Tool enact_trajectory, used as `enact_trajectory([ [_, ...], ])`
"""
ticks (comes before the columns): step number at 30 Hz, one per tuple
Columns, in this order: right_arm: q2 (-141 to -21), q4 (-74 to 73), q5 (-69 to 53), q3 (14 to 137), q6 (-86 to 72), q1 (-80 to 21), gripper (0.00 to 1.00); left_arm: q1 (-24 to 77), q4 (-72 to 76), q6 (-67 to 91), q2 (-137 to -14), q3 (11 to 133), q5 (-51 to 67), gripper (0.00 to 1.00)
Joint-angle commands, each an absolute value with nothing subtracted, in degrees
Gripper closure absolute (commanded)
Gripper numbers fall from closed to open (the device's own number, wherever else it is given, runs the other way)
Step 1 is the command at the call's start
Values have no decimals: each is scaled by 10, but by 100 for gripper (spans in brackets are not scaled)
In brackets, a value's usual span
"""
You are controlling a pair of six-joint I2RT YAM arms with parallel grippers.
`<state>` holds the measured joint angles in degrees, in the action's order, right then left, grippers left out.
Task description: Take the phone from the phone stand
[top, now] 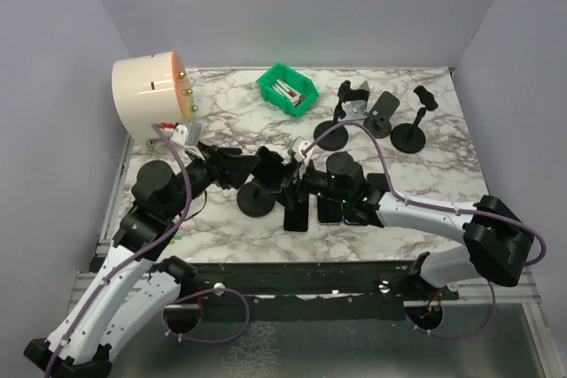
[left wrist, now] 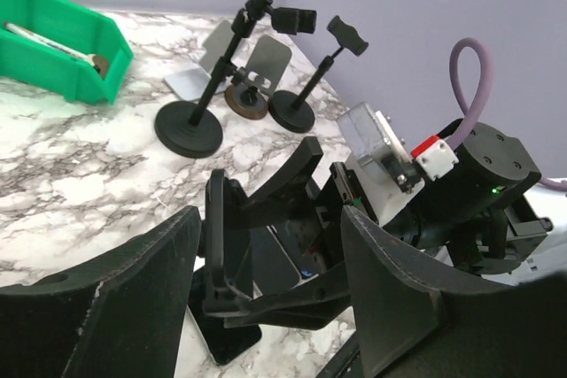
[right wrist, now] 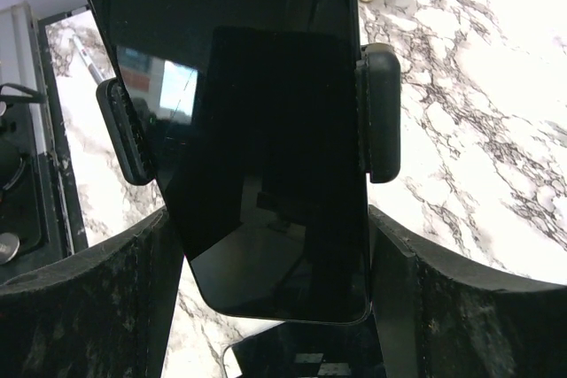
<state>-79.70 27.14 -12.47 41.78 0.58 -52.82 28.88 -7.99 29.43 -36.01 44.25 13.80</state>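
A black phone (right wrist: 266, 130) sits upright in the side clamp (right wrist: 383, 112) of a black phone stand (top: 255, 199) at the table's middle. My right gripper (right wrist: 270, 227) has a finger against each side of the phone's lower end and is shut on it. In the top view the right gripper (top: 299, 176) meets the stand from the right. My left gripper (left wrist: 270, 219) is open, its fingers spread wide on either side of the stand's clamp (left wrist: 220, 245) without touching it. From above, the left gripper (top: 252, 168) hovers over the stand's round base.
Three dark phones (top: 328, 210) lie flat just to the right of the stand. At the back stand a green bin (top: 286, 90), two more black stands (top: 407, 135) and silver holders (left wrist: 266, 64). A white drum-like object (top: 151, 95) sits at the back left.
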Motion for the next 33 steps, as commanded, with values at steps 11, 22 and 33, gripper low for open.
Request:
enact_trajectory([
  [11,-783,225,-28,452,-107,-537,58,290,22,322,-221,284,73,35],
  [22,-791,220,-6,462,-144,-550,61,293,50,335,-236,245,125,39],
  [33,-794,209,33,471,-185,-557,62,293,119,382,-290,210,134,42],
])
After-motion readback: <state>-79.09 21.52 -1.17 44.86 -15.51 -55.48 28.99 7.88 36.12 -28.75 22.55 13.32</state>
